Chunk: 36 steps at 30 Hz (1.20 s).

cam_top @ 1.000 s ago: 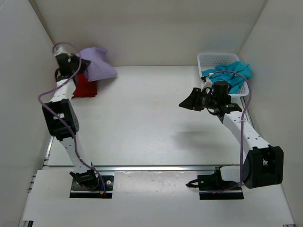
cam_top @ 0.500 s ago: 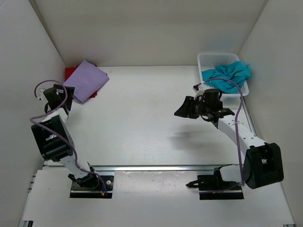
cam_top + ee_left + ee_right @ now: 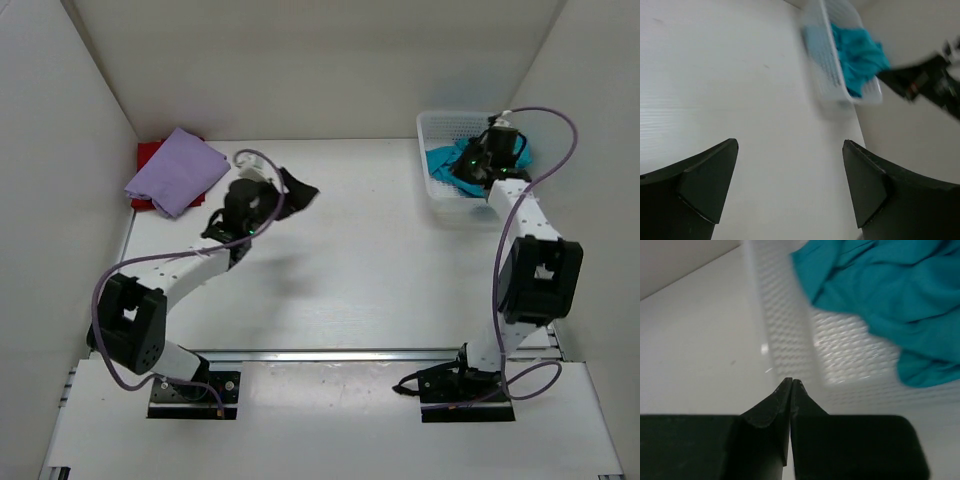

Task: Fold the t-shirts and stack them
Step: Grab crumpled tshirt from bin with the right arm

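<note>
The lavender t-shirt lies folded on the red t-shirt at the far left corner. A teal t-shirt sits crumpled in the white mesh basket at the far right. My left gripper hangs open over the middle of the table, nothing between its fingers; its wrist view looks across at the teal t-shirt. My right gripper is at the basket, shut and empty. In the right wrist view the right gripper hovers by the basket wall, short of the teal t-shirt.
White walls close in the table on the left, back and right. The right arm shows beyond the basket in the left wrist view. The arm bases stand at the near edge.
The left arm let the lavender shirt down on the red one, then swung right to the table's middle, open. The right arm moved back to the basket and its jaws shut.
</note>
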Each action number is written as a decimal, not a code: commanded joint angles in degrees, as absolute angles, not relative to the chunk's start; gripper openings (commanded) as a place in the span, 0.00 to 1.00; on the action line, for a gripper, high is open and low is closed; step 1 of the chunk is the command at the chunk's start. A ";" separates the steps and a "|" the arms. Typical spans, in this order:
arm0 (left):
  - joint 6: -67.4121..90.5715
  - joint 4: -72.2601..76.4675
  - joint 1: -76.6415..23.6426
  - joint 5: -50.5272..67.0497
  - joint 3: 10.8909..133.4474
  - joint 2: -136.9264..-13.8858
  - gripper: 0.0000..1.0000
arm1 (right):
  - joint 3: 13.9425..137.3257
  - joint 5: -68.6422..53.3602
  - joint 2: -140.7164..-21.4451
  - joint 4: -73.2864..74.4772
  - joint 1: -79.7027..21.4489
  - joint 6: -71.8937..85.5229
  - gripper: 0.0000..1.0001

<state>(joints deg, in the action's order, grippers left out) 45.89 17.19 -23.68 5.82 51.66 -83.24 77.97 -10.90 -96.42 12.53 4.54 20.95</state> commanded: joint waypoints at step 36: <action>44.91 30.41 -33.40 15.91 21.36 -71.98 0.63 | 139.66 20.31 -147.38 46.14 10.81 8.27 0.60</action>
